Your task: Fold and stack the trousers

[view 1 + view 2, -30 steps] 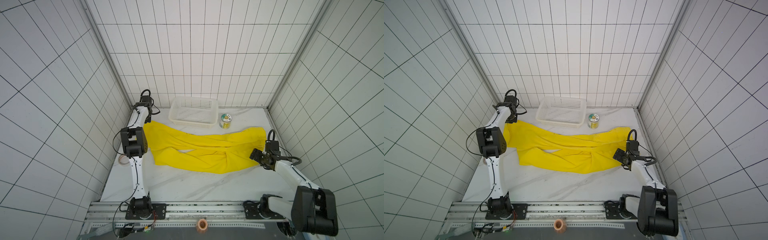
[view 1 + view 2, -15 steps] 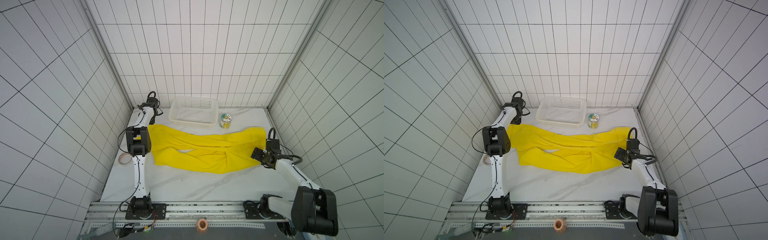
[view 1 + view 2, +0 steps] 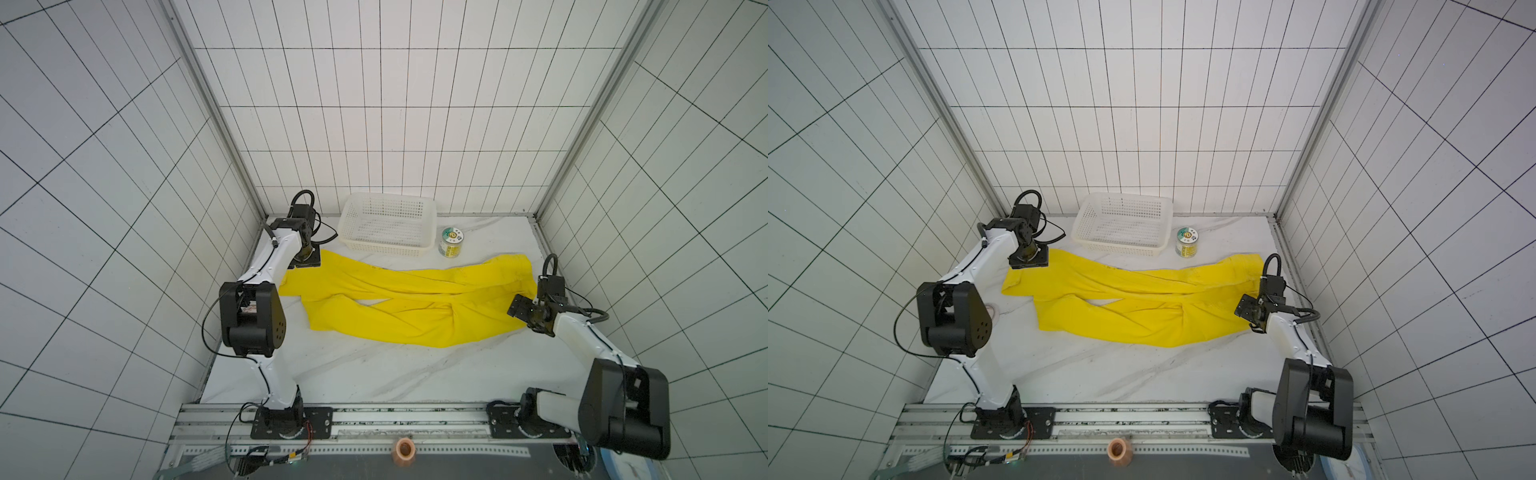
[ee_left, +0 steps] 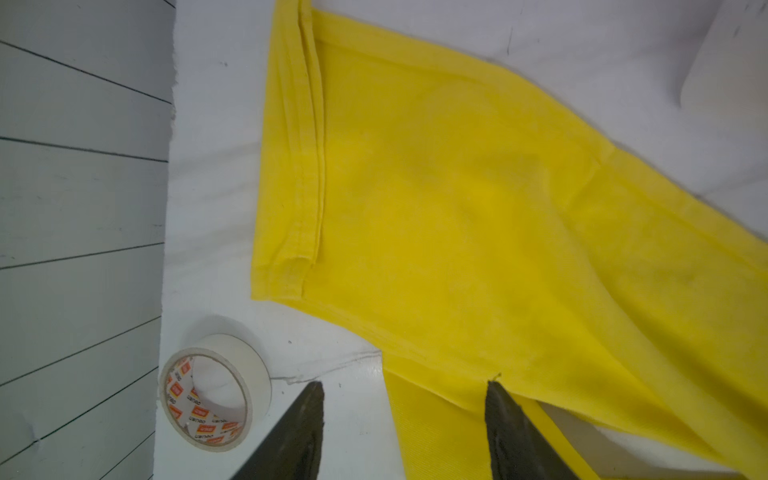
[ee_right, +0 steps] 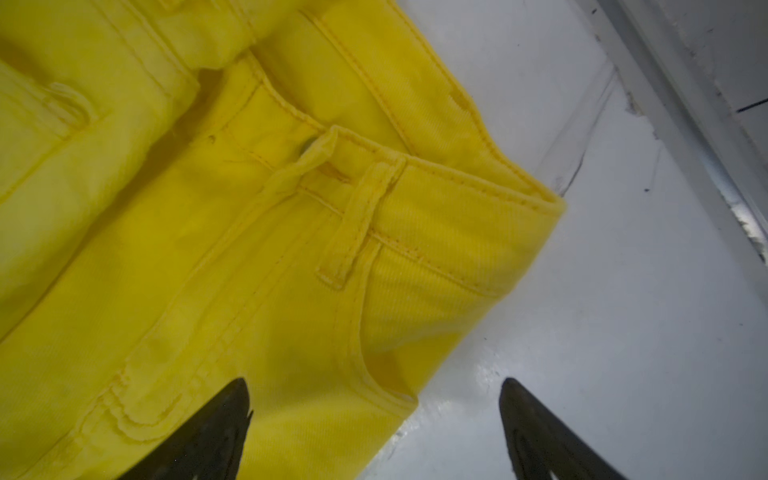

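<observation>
The trousers (image 3: 415, 303) are laid out across the table (image 3: 374, 374), waist toward 3 o'clock, legs toward 9 o'clock. The left gripper (image 4: 404, 386) is held open by a leg hem, the right gripper (image 5: 376, 382) open above the waist; nothing is gripped.

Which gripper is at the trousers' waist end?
The right gripper: its wrist view shows the trousers' button and belt loop. The left gripper is at the leg hems, beside the tape roll.
</observation>
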You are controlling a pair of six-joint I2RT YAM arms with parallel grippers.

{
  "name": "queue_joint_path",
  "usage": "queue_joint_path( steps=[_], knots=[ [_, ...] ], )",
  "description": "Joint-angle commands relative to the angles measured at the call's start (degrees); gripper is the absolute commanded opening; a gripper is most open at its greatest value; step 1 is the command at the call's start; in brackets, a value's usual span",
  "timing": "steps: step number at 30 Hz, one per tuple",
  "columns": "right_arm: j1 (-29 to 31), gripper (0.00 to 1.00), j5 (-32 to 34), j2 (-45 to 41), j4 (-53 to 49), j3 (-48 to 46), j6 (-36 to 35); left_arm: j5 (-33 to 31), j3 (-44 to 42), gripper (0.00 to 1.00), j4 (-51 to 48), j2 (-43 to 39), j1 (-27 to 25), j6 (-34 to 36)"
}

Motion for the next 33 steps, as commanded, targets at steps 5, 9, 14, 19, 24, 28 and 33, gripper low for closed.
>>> queue_joint_path(
  steps=[5,9,14,19,24,28,33],
  knots=[
    [-1.73,0.93,-7.15,5.68,1.19,3.35,1.04,6.72,-17.98,0.61,3.75,-8.33,-1.57,-6.22],
    [-1.46,0.93,-6.81,7.48,3.41,2.43,1.06,6.96,-24.80,0.61,4.98,-11.23,-1.76,-8.40],
    [0.09,0.85,-4.88,9.62,4.80,1.04,0.32,8.77,-29.55,0.62,6.37,-13.42,-1.73,-10.73],
    [0.59,0.39,-4.61,8.11,5.07,0.95,0.61,13.53,-33.93,0.62,9.97,-14.01,-1.97,-13.05],
    [0.71,0.22,-4.93,4.89,2.83,2.24,0.54,17.69,-36.21,0.56,14.77,-11.44,-2.28,-14.83],
    [0.71,0.14,-4.89,1.16,-0.59,4.01,0.55,16.31,-34.88,0.18,13.51,-12.35,-2.68,-14.85],
    [0.67,0.12,-1.31,-4.11,-5.73,7.30,-0.28,11.23,-27.17,0.00,4.75,-16.30,-2.73,-13.15]
  ],
)
